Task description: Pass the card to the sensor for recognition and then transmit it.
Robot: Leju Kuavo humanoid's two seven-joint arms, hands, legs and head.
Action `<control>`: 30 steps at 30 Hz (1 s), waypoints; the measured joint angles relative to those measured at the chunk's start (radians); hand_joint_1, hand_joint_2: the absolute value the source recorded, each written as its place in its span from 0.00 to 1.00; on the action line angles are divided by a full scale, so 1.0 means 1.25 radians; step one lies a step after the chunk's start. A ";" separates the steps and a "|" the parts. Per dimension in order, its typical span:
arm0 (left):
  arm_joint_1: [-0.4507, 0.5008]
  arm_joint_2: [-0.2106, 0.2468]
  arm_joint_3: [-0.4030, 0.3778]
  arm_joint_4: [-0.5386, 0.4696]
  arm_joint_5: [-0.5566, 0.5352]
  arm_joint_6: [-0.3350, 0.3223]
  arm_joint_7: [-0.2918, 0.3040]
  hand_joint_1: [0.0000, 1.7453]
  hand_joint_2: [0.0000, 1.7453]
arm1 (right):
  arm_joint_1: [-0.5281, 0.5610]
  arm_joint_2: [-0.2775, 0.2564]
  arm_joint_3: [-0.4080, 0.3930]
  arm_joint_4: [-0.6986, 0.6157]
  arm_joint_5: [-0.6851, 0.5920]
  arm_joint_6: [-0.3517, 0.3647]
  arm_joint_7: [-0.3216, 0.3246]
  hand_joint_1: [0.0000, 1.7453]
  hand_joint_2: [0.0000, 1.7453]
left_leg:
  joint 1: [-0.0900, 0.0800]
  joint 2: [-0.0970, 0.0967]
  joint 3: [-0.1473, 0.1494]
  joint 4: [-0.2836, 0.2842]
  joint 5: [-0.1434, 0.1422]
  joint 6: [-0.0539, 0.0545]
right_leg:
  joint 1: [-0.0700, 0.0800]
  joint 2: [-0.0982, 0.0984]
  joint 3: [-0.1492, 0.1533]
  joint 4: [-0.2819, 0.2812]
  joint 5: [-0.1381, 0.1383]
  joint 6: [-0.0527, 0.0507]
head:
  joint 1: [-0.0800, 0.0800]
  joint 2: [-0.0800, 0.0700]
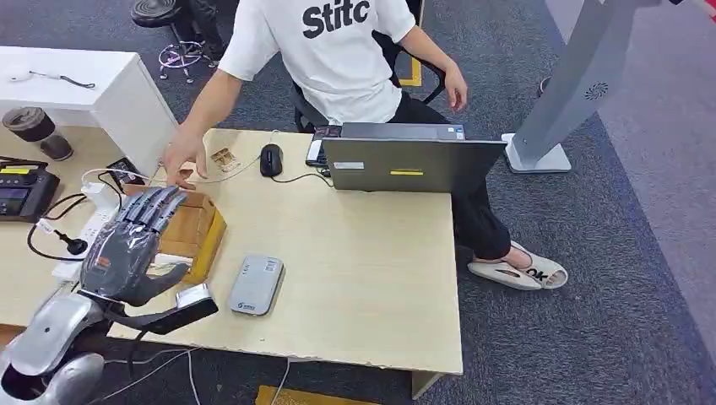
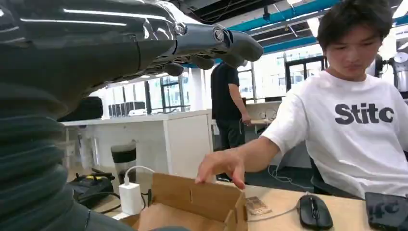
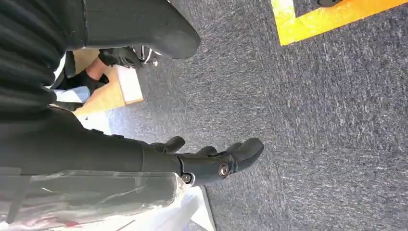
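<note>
My left hand point(image 1: 135, 240) hovers over an open cardboard box point(image 1: 198, 228) at the table's left, fingers stretched out and apart, holding nothing. Seen from the left wrist, the fingers point(image 2: 226, 41) stretch out above the box point(image 2: 192, 197). The grey card reader point(image 1: 256, 285) lies flat on the table just right of the box. A small brownish card point(image 1: 225, 159) lies near the far edge, close to a person's hand point(image 1: 184, 156); it is also in the left wrist view point(image 2: 258, 206). The box's contents are hidden by my hand. My right hand point(image 3: 211, 161) hangs over the carpet, empty, fingers loosely extended.
A person in a white shirt point(image 1: 333, 51) sits across the table, one hand point(image 2: 222, 166) on the box's far edge. A laptop point(image 1: 405, 160) and black mouse point(image 1: 270, 159) lie at the far side. A power strip point(image 1: 89, 224) and cables lie left of the box.
</note>
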 joint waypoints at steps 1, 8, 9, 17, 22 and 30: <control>0.007 0.001 0.000 -0.004 0.000 0.000 0.000 0.00 1.00 | 0.000 0.000 0.000 0.000 0.000 0.000 0.000 0.00 1.00 | 0.000 0.000 0.000 0.000 0.000 0.000 | 0.000 0.000 0.000 0.000 0.000 0.000 | 0.000 0.000; 0.035 0.008 0.000 -0.023 -0.003 -0.007 -0.002 0.00 1.00 | 0.000 0.001 -0.001 0.000 -0.002 0.000 -0.001 0.00 1.00 | 0.000 0.000 0.000 0.000 0.000 0.000 | 0.000 0.000 0.001 0.000 0.000 0.000 | 0.000 0.000; 0.045 0.010 0.000 -0.028 -0.001 -0.009 -0.003 0.00 1.00 | 0.000 0.001 -0.001 0.000 -0.004 0.000 -0.001 0.00 1.00 | 0.000 0.000 0.000 0.000 0.000 0.000 | 0.000 0.000 0.001 0.000 0.000 0.000 | 0.000 0.000; 0.166 0.013 0.022 -0.078 -0.020 0.012 0.000 0.00 1.00 | 0.001 0.003 -0.006 0.000 -0.027 0.000 -0.001 0.00 1.00 | 0.000 -0.001 0.000 0.000 -0.001 0.000 | 0.000 -0.001 0.000 0.000 -0.001 0.000 | 0.000 0.000; 0.189 0.011 0.029 -0.090 -0.028 0.015 0.006 0.00 1.00 | 0.001 0.003 -0.007 0.000 -0.027 0.000 -0.001 0.00 1.00 | 0.000 -0.001 0.000 0.000 -0.001 0.000 | 0.000 -0.001 0.001 0.000 -0.001 0.000 | 0.000 0.000; 0.227 -0.007 0.047 -0.096 -0.123 0.044 0.073 0.00 1.00 | 0.000 0.007 -0.008 0.002 -0.030 -0.007 -0.002 0.00 1.00 | 0.000 -0.001 0.000 0.000 -0.001 0.000 | 0.000 -0.001 0.001 0.000 -0.001 0.000 | 0.000 0.000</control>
